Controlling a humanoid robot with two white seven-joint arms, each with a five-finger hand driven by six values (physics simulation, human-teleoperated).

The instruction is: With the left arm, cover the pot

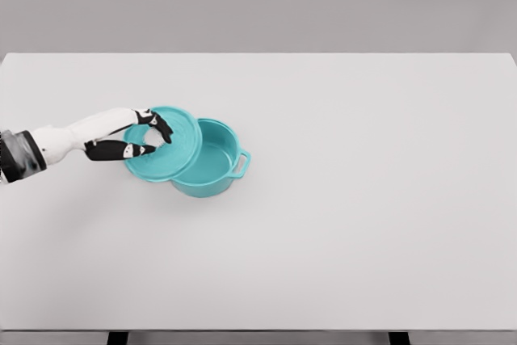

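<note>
**Lid held over the left part of the pot**

In the head view you see a white table [339,224] filling most of the frame, with a grey wall band across the top. Left of centre stands the teal pot [212,169], upright and open, its interior visible on the right side of its mouth. One loop handle [241,163] projects from the pot's right side, toward the middle of the frame.

The teal lid [171,155] is a round disc lying partly over the pot's left portion. It is tilted and offset to the left, so that its right edge overlaps the pot's mouth while its left edge extends beyond the pot's wall. The right half of the opening remains uncovered. Whether the lid's rim touches the pot's rim cannot be told from this view.

Your left hand [139,136] enters from the left edge of the frame on its white arm, with a darker grey sleeve section at the frame's border. Its black-and-white fingers [159,125] are curled closed around the centre of the lid's top, where the knob sits; the pale knob itself is visible between the thumb and fingers. The hand holds the lid.

The pot and lid sit well away from the table's right and lower edges.
</note>
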